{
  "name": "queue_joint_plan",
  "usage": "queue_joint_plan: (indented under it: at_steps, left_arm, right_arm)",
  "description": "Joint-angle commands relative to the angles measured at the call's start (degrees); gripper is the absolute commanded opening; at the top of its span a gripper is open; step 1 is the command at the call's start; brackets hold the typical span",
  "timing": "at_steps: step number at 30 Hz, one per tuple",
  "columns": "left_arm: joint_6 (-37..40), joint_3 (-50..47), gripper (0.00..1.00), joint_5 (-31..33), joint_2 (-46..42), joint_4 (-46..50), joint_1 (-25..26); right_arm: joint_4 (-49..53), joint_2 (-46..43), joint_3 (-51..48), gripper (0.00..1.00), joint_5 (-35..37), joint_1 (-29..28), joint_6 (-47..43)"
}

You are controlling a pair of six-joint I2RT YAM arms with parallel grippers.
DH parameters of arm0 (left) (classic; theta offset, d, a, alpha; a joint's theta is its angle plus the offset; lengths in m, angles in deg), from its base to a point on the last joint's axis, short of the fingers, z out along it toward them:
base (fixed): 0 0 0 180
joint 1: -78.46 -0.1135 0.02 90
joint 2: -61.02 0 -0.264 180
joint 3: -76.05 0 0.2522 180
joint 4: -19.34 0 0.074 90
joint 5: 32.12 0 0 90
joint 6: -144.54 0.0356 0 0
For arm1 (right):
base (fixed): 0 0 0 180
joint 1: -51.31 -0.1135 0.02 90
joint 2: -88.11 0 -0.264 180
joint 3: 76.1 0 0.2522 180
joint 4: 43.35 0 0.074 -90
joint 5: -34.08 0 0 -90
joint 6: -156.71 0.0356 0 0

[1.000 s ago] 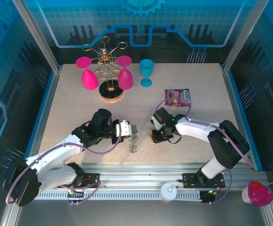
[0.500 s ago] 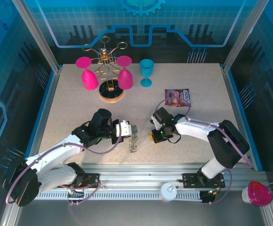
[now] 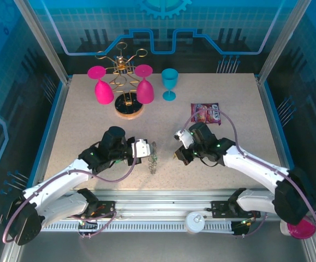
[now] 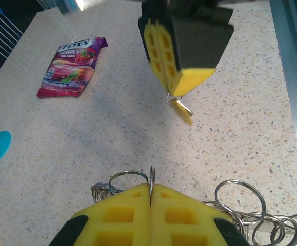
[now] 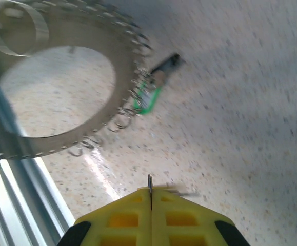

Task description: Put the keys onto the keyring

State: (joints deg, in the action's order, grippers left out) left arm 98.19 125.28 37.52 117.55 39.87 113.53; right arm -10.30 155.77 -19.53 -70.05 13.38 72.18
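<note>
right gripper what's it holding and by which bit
The right gripper is shut on a yellow key, pinching the small metal loop at its top, so the key dangles below the fingertips.

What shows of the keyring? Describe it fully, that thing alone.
The keyring is a dark grey metal hoop with a ridged, coil-like rim and a wide open centre. Small silver split rings dangle from it. A green-headed key sits at its rim; whether it is attached, I cannot tell. The left gripper, shut on its edge, holds it upright over the speckled table.
</note>
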Motion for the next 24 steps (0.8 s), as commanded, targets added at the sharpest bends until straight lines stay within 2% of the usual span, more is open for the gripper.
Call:
queue_joint_plan:
  at_steps: [1, 6, 12, 24]
  left_arm:
    - [1.4, 0.0, 0.0, -0.1, -1.6, -2.6, 0.2]
    - [2.7, 0.2, 0.0, -2.0, -2.3, -2.4, 0.2]
    - [4.0, -2.9, 0.0, -4.9, -3.7, -7.4, 0.2]
    - [4.8, -3.5, 0.0, -7.2, -3.8, -7.9, 0.2]
  right_arm:
    - [-5.8, -4.5, -2.0, 0.0, -7.2, -0.4, -7.9]
    - [-10.8, -9.5, -4.0, 0.0, -11.1, -0.6, -9.6]
    - [-9.8, -9.2, -1.4, 0.0, -22.1, -1.1, -15.1]
    - [-11.5, -1.3, 4.7, 0.0, -22.6, -4.3, -18.7]
